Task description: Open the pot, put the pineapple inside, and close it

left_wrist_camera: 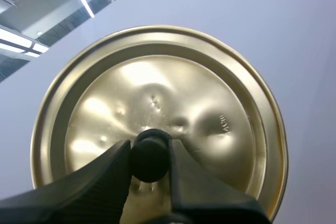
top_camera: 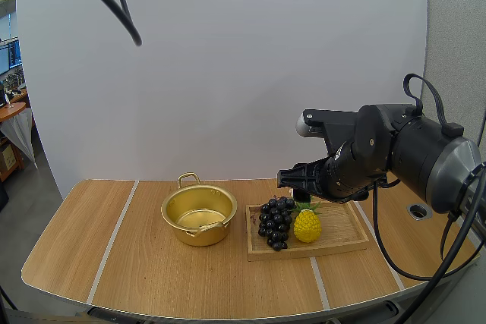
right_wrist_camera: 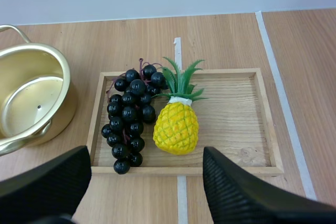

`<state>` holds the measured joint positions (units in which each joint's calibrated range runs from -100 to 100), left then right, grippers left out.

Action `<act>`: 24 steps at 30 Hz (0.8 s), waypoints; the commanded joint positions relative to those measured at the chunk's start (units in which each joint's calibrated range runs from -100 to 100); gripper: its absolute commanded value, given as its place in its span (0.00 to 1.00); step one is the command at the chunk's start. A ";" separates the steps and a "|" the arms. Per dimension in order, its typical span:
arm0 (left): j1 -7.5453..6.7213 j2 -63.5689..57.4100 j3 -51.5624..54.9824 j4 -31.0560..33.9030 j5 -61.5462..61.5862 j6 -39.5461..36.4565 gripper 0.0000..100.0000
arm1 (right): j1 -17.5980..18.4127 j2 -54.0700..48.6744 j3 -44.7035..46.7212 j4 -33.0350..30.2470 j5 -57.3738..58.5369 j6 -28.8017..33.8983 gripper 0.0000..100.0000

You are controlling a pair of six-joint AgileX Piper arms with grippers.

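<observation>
The wooden table (top_camera: 91, 248) carries pale stripes running front to back. Over its right side reaches the right arm (top_camera: 395, 149), whose bulk hides the far rim of the wooden tray (top_camera: 342, 237). The right gripper (right_wrist_camera: 147, 156) hovers above the tray with its fingers spread wide and nothing between them. The pot (top_camera: 199, 214) stands open just left of the tray, its far handle upright. The lid (left_wrist_camera: 157, 103) hangs high above the table, cut off by the edge of the high view. It bears a small stamped mark, too small to read. The grapes (top_camera: 275, 221) lie at the tray's left end. The pineapple (top_camera: 307, 225) lies beside them in the tray, leaves touching the bunch. The left gripper (left_wrist_camera: 149, 153) pinches the lid's black knob (left_wrist_camera: 149, 160).
</observation>
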<state>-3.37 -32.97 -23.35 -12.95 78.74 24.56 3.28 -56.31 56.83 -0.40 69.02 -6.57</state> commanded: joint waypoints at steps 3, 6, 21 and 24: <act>-0.25 -0.70 -4.48 2.45 -12.39 -0.43 0.00 | -0.25 -0.27 -0.31 -0.26 0.15 -0.37 1.00; -0.25 -0.95 -4.48 2.45 -13.95 -0.43 0.00 | -0.25 -0.27 -0.31 -0.69 0.13 -0.28 1.00; -0.25 -0.95 -4.48 2.45 -13.95 -0.43 0.00 | -0.25 2.85 -0.31 -1.62 -3.30 2.37 1.00; -0.25 -0.95 -4.48 2.45 -13.95 -0.43 0.00 | -0.25 7.04 -0.31 -1.86 -5.80 2.98 1.00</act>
<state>-3.37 -33.50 -27.38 -10.53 66.87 24.56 3.28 -54.34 56.83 -0.94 67.60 -4.97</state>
